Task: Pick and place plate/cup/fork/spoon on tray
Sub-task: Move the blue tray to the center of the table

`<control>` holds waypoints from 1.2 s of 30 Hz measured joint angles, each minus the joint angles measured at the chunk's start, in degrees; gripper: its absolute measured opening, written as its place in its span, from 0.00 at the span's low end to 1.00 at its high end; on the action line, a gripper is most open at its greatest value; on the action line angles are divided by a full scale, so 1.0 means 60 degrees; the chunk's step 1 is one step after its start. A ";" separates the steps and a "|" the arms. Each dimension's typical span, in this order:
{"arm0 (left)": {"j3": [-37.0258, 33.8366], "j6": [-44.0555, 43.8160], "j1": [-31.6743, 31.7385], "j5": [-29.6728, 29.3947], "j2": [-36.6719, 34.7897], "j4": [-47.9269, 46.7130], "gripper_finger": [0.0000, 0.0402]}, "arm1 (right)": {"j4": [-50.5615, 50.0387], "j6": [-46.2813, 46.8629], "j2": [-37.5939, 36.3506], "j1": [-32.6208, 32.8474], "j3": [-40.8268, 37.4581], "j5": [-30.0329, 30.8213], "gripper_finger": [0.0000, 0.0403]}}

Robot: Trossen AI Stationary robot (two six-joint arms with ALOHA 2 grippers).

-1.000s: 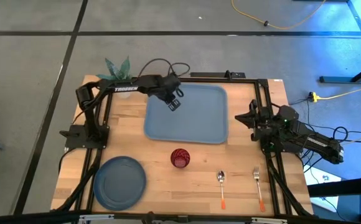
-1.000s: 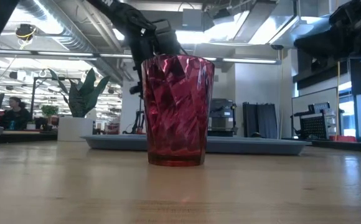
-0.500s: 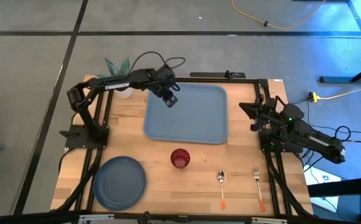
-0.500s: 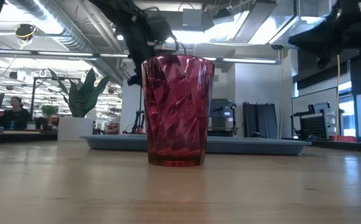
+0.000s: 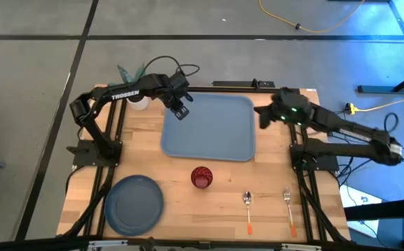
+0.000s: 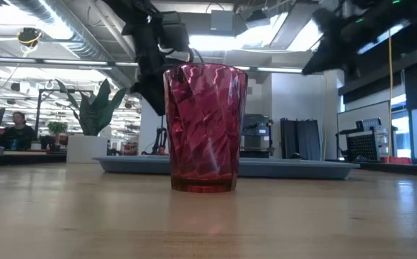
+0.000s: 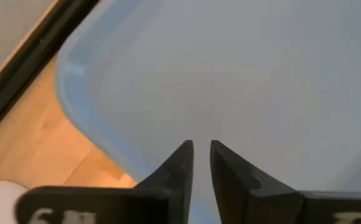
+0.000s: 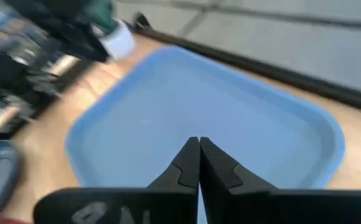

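From the left: the plate sits at the bench's seven o'clock. My left pincer, nearly closed and empty, hovers over the tray's eleven o'clock corner. The cup stands just below the tray, the spoon and fork at five o'clock. My right pincer, closed and empty, hangs at the tray's two o'clock edge. Best, I judge, to open wide before descending.

The cup stood upright on the wooden table, directly in front of my low camera. Behind it, the tray lay flat across the table. My left arm hung above the tray, partly hidden by the cup. My right arm hung higher up. A plant in a white pot stood farther back. A person sat in the room beyond.
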 joint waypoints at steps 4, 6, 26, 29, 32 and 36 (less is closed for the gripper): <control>0.0004 0.0015 0.0115 0.0001 0.0115 0.0023 0.01 | -0.0012 0.0080 0.1739 -0.0388 0.0605 -0.0624 0.01; 0.0000 0.0249 0.0175 0.0071 0.0297 -0.0034 0.01 | 0.0013 -0.0105 0.2562 -0.0571 0.0790 -0.0985 0.01; -0.0004 0.2269 0.0192 0.0597 0.2517 0.0958 0.00 | 0.0435 -0.1101 0.7824 -0.1211 0.2458 -0.2548 0.01; -0.0004 0.2984 0.0205 0.1094 0.2679 0.1004 0.00 | 0.0423 -0.1794 0.8233 -0.1211 0.2776 -0.3059 0.01; -0.0004 0.3656 0.0231 0.1496 0.2737 0.0977 0.00 | -0.0075 -0.2875 0.8527 -0.1211 0.3207 -0.3517 0.01; -0.0004 0.4515 0.0234 0.1535 0.2734 0.0913 0.00 | -0.1806 -0.4373 0.8787 -0.1207 0.4178 -0.3293 0.01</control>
